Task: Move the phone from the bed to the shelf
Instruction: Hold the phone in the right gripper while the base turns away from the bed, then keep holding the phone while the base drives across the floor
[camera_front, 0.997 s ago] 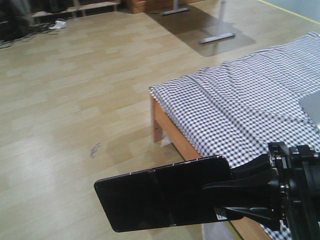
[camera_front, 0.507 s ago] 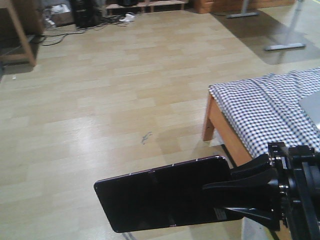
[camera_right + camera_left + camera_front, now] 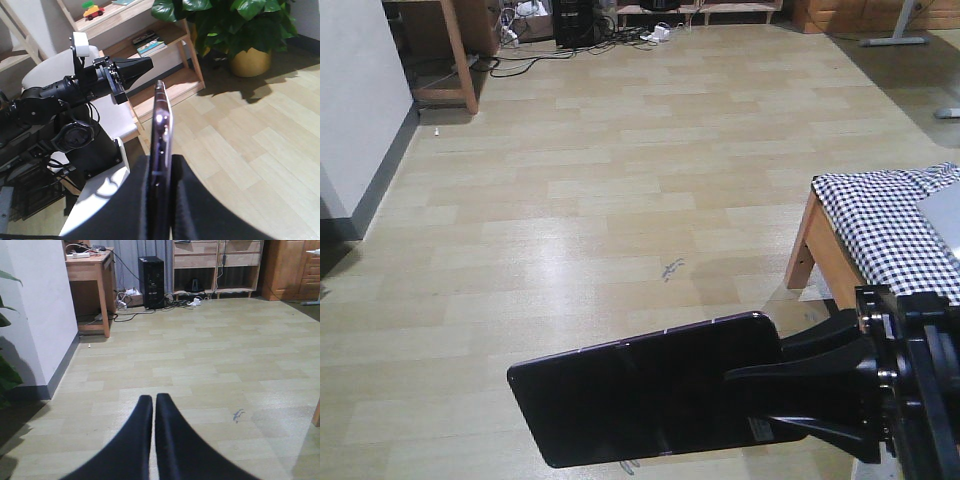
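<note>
Right end effector (image 3: 740, 400), at the lower right of the front view, is clamped on one short end of the phone (image 3: 640, 400). Its two black fingers press the flat faces, and the rest of the slab juts out toward the lower middle of the frame. In the right wrist view the phone (image 3: 161, 125) stands edge-on between the pads, with its pinkish rim catching the light. The left end effector (image 3: 152, 399) has its fingers drawn together with nothing between them, pointing over bare wooden floor (image 3: 200, 355).

The phone is therefore off the bed (image 3: 890, 220), whose checked corner sits at the right edge of the front view, well apart from it. The shelf (image 3: 175, 85) appears only in the right wrist view, upper middle: pale plank boards beside a potted plant (image 3: 250, 60). The phone has not reached it.

The phone looks light, thin and stiff, but its glossy faces are probably slick against the pads. A line across its middle suggests it might hinge there. Held by one end, the free half has leverage, so a jolt could pivot it or let it slip. A grip on the flat faces, away from that line, seems soundest. It should be set down flat and gently, since the glass would not take a drop kindly.
</note>
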You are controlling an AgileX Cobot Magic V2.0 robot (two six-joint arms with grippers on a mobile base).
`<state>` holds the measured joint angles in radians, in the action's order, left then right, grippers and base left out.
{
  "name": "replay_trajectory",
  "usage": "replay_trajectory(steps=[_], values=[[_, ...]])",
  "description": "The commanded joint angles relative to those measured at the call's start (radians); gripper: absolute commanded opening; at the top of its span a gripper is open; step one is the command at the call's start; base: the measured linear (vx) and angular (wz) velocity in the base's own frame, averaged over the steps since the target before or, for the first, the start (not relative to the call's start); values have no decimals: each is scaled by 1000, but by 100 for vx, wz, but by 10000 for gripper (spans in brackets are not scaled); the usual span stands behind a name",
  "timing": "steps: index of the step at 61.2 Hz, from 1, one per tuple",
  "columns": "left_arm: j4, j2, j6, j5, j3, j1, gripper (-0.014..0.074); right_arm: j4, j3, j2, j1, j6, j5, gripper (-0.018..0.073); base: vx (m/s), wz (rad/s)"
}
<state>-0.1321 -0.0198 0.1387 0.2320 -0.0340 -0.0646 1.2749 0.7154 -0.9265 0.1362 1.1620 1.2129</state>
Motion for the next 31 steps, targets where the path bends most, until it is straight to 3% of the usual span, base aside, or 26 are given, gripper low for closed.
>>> replay_trajectory(steps=[1, 31], values=[[-6, -6, -4, -73, -2, -1, 1, 101, 24, 11, -5, 3, 64, -4, -3, 11], [-6, -6, -4, -73, -2, -1, 1, 101, 24, 11, -5, 3, 64, -4, 2, -2]])
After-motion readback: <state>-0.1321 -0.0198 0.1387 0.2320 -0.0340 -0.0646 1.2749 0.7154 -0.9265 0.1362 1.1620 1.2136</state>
